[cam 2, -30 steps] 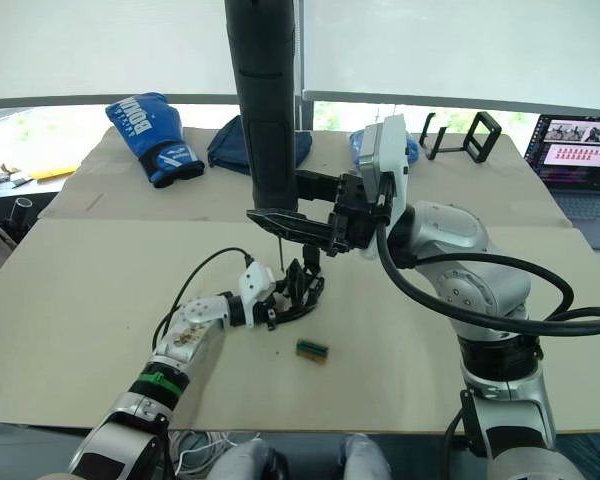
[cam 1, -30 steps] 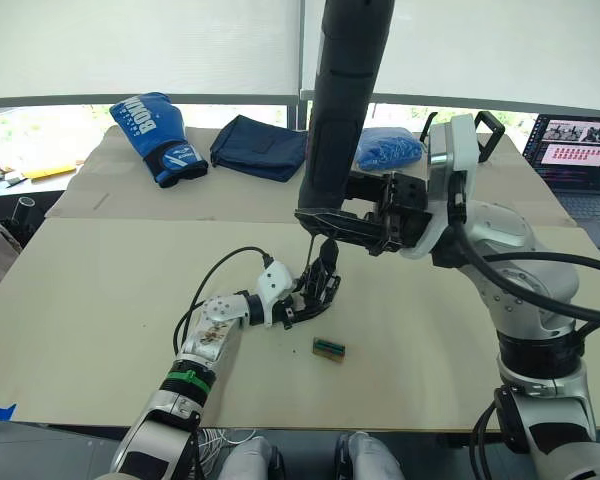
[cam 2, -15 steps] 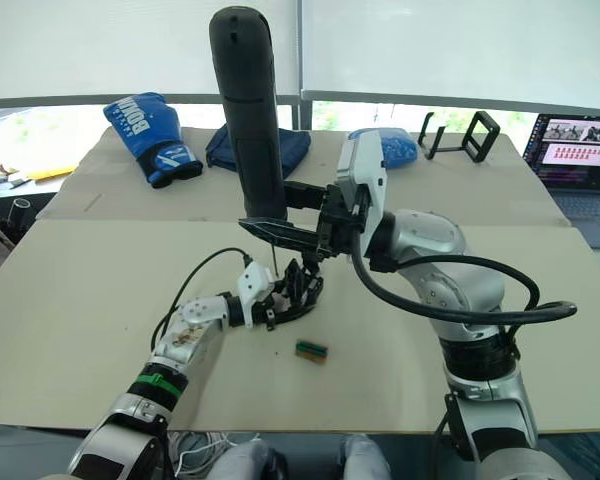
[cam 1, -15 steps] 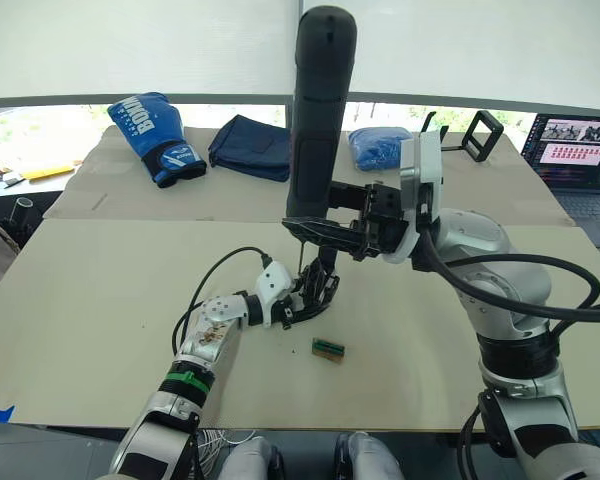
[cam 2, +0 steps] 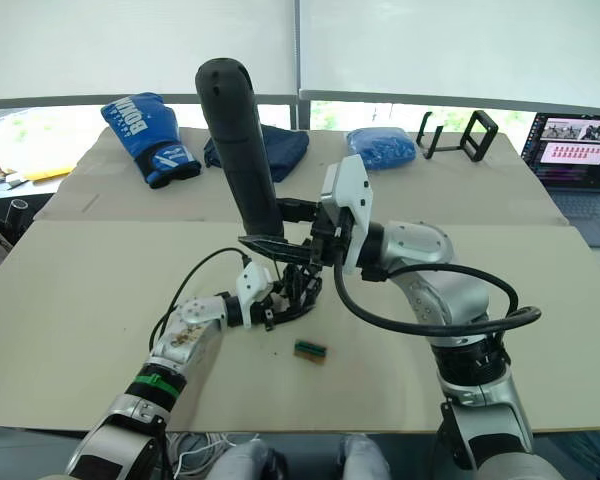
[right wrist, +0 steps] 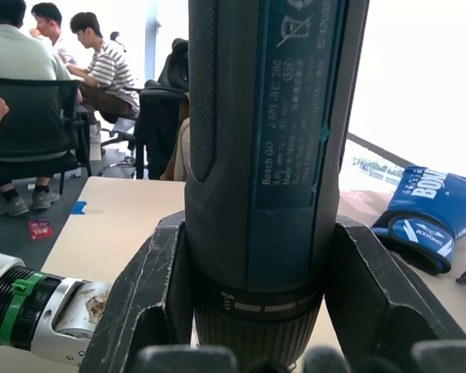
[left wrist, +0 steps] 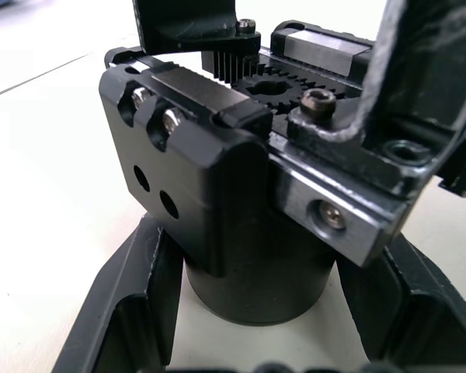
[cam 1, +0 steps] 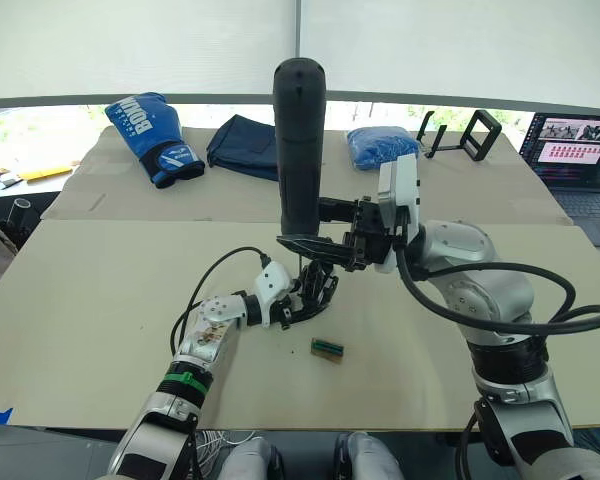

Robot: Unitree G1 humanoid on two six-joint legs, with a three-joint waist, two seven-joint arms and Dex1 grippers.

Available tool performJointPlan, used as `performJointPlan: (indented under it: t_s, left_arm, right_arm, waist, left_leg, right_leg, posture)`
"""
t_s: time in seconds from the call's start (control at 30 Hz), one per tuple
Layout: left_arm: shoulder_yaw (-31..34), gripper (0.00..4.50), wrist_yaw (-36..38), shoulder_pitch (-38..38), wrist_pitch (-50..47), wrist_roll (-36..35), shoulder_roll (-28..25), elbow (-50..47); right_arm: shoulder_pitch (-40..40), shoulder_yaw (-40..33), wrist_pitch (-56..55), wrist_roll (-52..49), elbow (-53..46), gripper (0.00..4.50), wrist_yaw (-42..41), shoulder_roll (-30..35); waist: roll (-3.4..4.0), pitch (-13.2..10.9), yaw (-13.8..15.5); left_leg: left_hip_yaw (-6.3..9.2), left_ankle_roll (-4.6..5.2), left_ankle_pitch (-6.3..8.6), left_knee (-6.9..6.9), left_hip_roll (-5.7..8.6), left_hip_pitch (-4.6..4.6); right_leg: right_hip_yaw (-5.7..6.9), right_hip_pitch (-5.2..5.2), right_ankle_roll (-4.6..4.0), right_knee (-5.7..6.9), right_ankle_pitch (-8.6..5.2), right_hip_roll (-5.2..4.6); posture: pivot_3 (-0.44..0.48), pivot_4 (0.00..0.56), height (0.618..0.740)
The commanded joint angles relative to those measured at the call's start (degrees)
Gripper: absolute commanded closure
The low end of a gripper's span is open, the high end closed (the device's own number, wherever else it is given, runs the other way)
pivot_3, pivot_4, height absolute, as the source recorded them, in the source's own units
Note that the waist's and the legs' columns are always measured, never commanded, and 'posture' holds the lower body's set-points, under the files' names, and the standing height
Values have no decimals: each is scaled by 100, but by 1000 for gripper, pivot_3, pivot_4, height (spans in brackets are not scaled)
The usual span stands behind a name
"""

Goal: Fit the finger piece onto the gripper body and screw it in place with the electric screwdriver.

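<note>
My right gripper (cam 1: pixel 315 242) pinches the thick black cylindrical electric screwdriver (cam 1: pixel 299 140), held nearly upright, its thin bit pointing down at the small black gripper body (cam 1: pixel 315 290). My left gripper (cam 1: pixel 292 308) clamps that body's round drum base on the beige table (cam 1: pixel 100 300). A small green-and-brown block (cam 1: pixel 327 348) lies nearby.

Head stereo pair looking down over table (cam 1: pixel 100 300), wrist cameras close-up
</note>
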State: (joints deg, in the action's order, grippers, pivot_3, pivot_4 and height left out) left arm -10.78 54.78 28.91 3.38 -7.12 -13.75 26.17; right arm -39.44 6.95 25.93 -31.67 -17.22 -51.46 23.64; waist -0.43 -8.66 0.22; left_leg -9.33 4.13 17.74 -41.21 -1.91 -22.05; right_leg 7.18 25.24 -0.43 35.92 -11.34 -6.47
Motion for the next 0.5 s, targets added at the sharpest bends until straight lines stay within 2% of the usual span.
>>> performJointPlan:
  t_s: [0.03,0.5]
  left_arm:
    - [-84,2186,83,-103,-111,22,-25,16]
    - [-98,2186,134,-122,-120,35,-77,8]
  right_arm:
    - [-75,-73,-239,33,-90,2567,-29,-51]
    - [-154,-44,-90,76,-123,2567,-78,-25]
  waist:
    - [0,0,-4]
    - [0,0,-40]
  left_leg:
    - [0,0,0,0,0,0]
    - [0,0,0,2,0,0]
  right_leg:
    - [0,0,0,0,0,0]
    - [0,0,0,0,0,0]
  posture:
    - [0,150,740]
    - [0,150,740]
